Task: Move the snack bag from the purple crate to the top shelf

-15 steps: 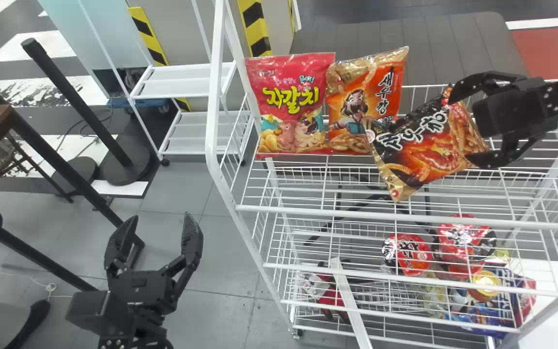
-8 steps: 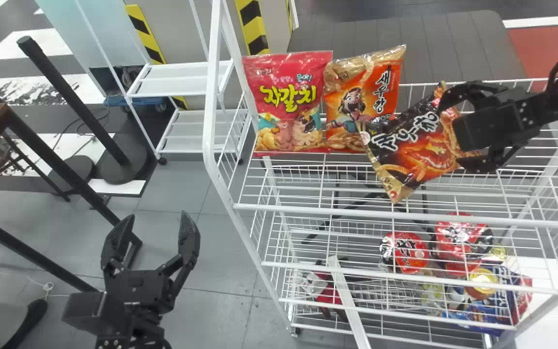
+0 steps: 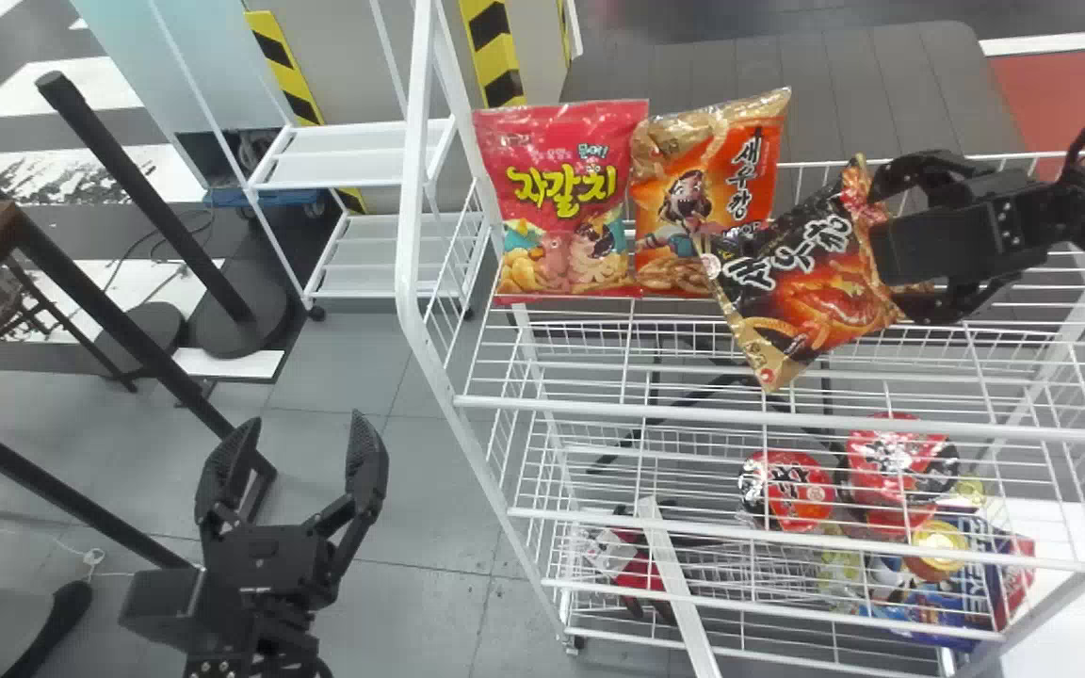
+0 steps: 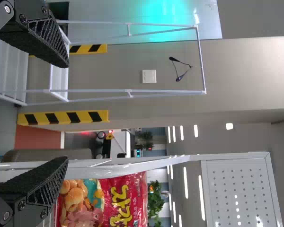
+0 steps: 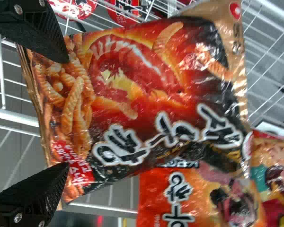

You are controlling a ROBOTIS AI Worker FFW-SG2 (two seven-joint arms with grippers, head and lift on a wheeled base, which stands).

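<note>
The right gripper [image 3: 889,247] stands wide, its two fingers well apart at the near end of the black-and-orange snack bag [image 3: 806,282]; in the right wrist view both fingertips overlap the bag's printed face, though whether they touch it I cannot tell. The bag lies slanted over the white wire top shelf [image 3: 599,408], between the rear rail and the front edge, one corner pointing towards that front edge. Its far end overlaps the lower part of an orange snack bag [image 3: 759,188], which stands in the way on the left; beyond it, a red snack bag [image 3: 552,141] fills the rear left corner beside the white post [image 3: 406,235]. Below the top shelf are two red-topped cups [image 3: 792,492]. The left gripper [image 3: 305,433] is parked, also spread wide, left of the rack.
</note>
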